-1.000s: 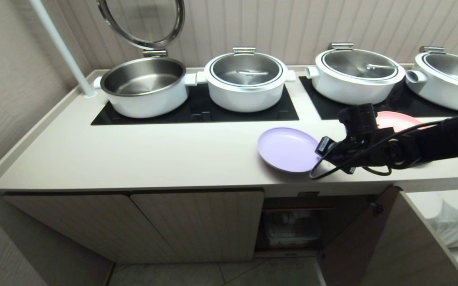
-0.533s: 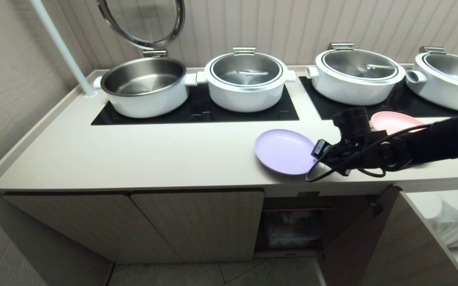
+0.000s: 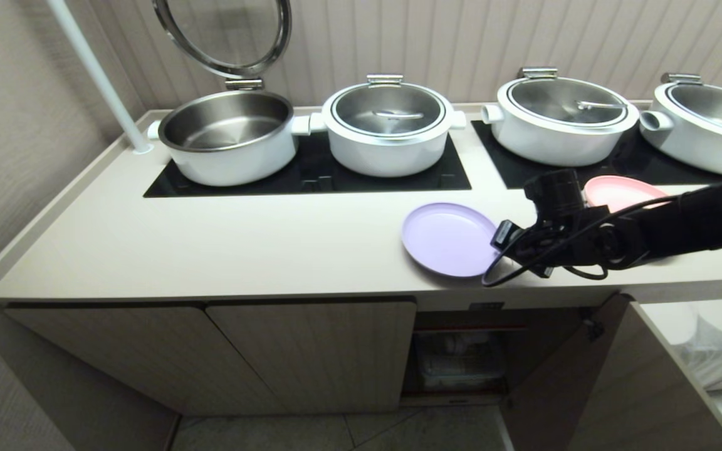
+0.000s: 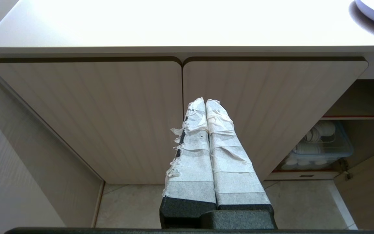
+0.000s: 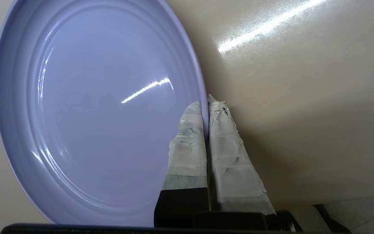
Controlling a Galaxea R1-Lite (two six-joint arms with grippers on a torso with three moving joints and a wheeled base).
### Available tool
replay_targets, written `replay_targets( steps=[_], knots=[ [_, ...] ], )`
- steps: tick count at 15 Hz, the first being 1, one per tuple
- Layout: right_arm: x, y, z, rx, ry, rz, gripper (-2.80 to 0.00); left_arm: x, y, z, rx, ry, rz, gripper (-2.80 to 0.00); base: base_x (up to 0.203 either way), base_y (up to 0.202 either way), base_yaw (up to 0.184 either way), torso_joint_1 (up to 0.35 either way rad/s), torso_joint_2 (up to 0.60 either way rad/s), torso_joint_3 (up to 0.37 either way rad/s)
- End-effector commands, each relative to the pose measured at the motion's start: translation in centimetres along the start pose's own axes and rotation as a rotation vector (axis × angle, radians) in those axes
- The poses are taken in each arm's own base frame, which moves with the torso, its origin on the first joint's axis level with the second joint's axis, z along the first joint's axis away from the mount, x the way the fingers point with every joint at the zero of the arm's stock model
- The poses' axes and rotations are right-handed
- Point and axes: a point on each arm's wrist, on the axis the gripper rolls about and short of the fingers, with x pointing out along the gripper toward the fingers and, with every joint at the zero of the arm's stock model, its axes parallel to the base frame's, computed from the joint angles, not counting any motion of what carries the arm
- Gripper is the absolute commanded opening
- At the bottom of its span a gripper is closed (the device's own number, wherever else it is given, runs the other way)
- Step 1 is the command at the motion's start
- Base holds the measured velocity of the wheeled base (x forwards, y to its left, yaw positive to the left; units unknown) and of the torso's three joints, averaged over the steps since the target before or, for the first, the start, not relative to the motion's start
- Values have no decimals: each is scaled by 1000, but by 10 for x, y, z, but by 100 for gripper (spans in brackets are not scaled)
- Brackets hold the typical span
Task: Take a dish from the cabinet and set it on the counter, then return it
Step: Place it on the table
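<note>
I see the dish (image 3: pixel 447 238) on the counter (image 3: pixel 242 244) near its front edge, above the open cabinet (image 3: pixel 461 357); it has slid slightly left since a second ago. My right gripper (image 5: pixel 205 105) stays pinched on its right rim, one finger inside, one outside. A pink plate (image 3: pixel 621 190) lies behind the arm. My left gripper (image 4: pixel 205 103) hangs low before the closed doors, fingers together.

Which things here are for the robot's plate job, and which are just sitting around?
For the job:
- purple dish, pinched at its rim by the right gripper
- counter
- open cabinet

Just sitting around:
- four white pots
- pink plate
- left gripper, parked low
</note>
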Motion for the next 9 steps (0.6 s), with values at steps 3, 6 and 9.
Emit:
replay_targets(
  steps=[3,6,9],
  knots=[
    [-2,3,3,4,-13,11,-280,0,0,0,-1,-1,0,-280,0,0,0,0,0,0],
    [-2,3,3,3,-22,-4,0,0,0,0,-1,-1,0,-280,0,0,0,0,0,0],
    [-1,3,1,1,-30,-20,0,0,0,0,-1,-1,0,-280,0,0,0,0,0,0]
  ],
)
